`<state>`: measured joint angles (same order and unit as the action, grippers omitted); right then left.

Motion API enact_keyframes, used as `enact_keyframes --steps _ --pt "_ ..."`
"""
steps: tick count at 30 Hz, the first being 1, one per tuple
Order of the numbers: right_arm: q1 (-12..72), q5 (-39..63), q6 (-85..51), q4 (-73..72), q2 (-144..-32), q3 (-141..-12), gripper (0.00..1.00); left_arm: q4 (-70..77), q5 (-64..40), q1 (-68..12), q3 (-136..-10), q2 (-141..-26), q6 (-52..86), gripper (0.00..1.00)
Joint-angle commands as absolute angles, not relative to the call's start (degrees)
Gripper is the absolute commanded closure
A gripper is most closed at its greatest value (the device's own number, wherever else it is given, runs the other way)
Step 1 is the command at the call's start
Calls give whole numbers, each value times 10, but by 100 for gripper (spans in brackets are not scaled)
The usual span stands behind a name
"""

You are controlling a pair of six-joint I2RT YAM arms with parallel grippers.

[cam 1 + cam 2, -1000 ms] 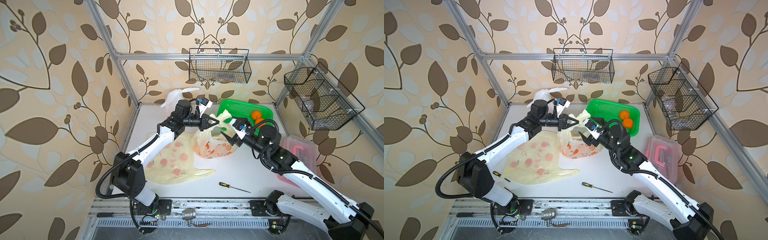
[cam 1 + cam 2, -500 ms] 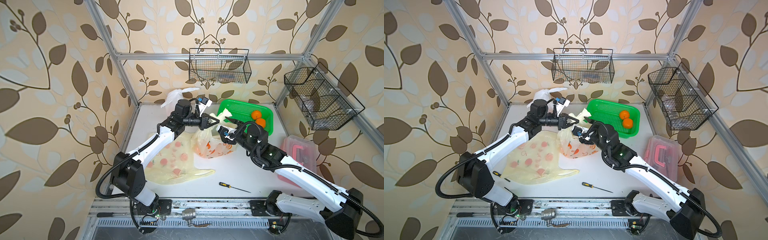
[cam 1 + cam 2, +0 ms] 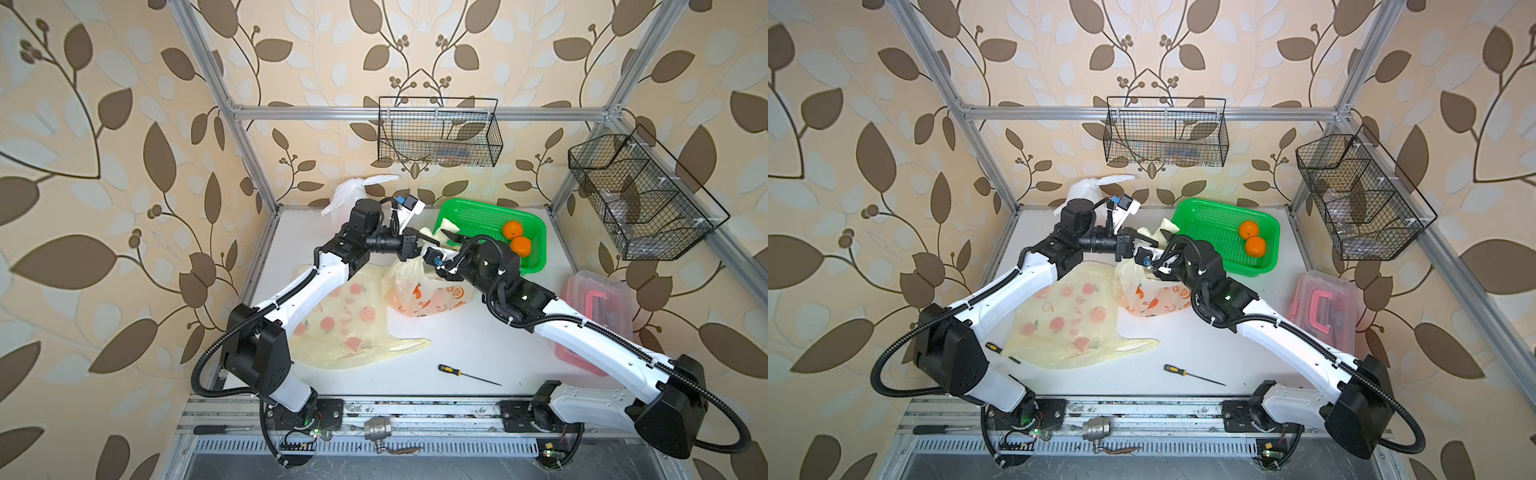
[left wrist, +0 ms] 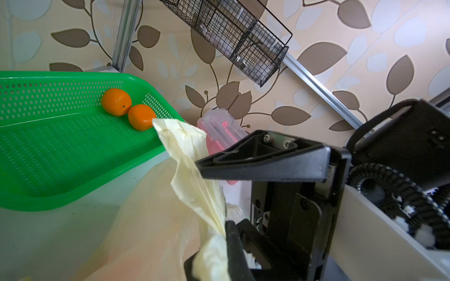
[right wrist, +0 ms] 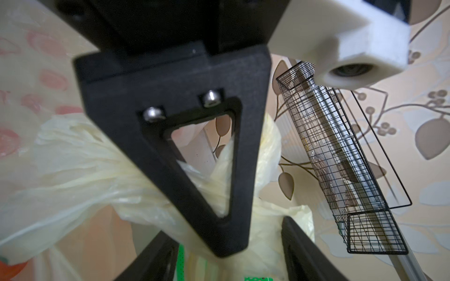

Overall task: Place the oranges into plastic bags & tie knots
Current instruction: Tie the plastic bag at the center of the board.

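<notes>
White tabletop (image 3: 457, 340) amid leaf-patterned walls (image 3: 124, 124): left claw (image 4: 211, 194) pinches the yellow bag handle (image 4: 187, 146), right claw (image 5: 225, 228) gapes around it.

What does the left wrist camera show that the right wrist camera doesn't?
Only the left wrist view shows the green basket with two oranges in it, the pink-handled box and the right arm's white link. Only the right wrist view shows the left wrist camera's white housing and a blurred pale bag with pink prints. Both show the left tool shut on the pale yellow bag's handle, and a black wire basket on the wall; whether it is the same basket I cannot tell.
</notes>
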<state>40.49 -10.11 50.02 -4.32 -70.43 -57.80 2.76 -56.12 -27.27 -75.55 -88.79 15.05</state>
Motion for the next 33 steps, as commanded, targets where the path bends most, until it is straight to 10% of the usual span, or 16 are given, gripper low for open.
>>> enact_keyframes --steps 1,19,26,33 --pt "408 -99 508 -61 -718 -602 37 33 -592 -268 -769 -880 137 100" --pt "381 -62 344 -49 -703 -572 97 8 -583 -267 -755 -856 81 83" --pt "350 -24 240 -59 -660 -532 100 3 -571 -267 -751 -851 70 80" --pt "322 -4 160 -7 -647 -544 100 14 -484 -266 -705 -792 52 51"
